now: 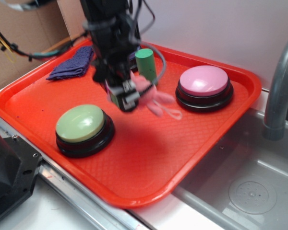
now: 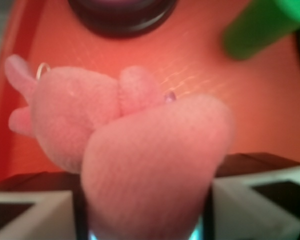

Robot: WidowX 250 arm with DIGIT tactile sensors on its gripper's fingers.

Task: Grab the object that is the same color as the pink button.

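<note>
Black gripper point(image 1: 130, 97) clamped on fuzzy pink plush toy point(image 1: 149, 94), thin white string loop point(image 1: 172, 113) dangling, above textured red tray point(image 1: 149, 163), glossy domed pink button point(image 1: 204, 80) nearby

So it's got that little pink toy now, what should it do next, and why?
Probably just lift a little higher, keeping the end effector shut. The pink plush toy is pinched between its fingers and seems to hang above the red tray, close to the green cylinder and the pink button. Its white string loop dangles low, so rising straight up should avoid snagging anything.
</note>
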